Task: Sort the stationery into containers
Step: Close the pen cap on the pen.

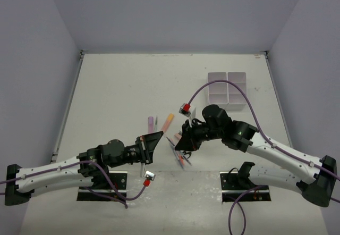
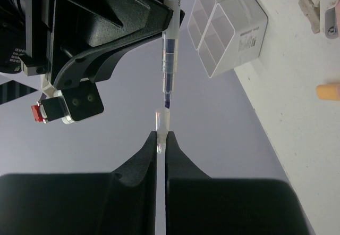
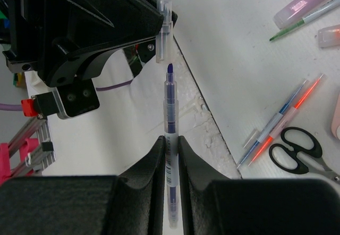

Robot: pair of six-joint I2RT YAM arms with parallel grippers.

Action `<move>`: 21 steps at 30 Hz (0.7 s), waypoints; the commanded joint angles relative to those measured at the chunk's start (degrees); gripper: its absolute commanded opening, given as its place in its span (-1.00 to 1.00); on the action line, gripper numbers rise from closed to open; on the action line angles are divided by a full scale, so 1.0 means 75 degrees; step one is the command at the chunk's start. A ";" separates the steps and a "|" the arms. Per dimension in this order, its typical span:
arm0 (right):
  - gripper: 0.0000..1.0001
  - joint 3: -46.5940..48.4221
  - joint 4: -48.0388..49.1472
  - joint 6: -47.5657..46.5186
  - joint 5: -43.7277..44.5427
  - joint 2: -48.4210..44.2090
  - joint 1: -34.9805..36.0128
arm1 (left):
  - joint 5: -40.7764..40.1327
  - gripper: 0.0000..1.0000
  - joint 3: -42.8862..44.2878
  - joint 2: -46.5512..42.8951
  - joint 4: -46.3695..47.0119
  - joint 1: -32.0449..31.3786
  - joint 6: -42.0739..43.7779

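Note:
My right gripper [image 3: 171,139] is shut on a thin pen [image 3: 170,107] with a dark blue-violet core, its bare tip pointing away from the jaws. Facing it, my left gripper [image 2: 162,135] is shut on the pen's clear cap [image 2: 161,119], which sits a short gap from the pen [image 2: 170,59] tip. Both grippers meet in the air above the table's near middle, the left gripper [image 1: 159,138] beside the right gripper [image 1: 178,141]. The white divided container [image 1: 227,73] stands at the far right. On the table lie black-handled scissors [image 3: 297,150] and two thin pens [image 3: 281,120].
A lilac highlighter [image 1: 152,122] and an orange-peach highlighter [image 1: 168,121] lie just beyond the grippers. A green-grey pen [image 3: 297,25] rests by the lilac highlighter [image 3: 305,3]. A pink item [image 3: 337,123] shows at the right wrist view's edge. Grey walls enclose the table.

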 commanded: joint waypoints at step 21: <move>-1.00 0.0287 0.0160 -0.0129 0.0111 -0.0024 -0.0001 | 0.0161 -1.00 0.0209 0.0104 0.0148 -0.0055 -0.0180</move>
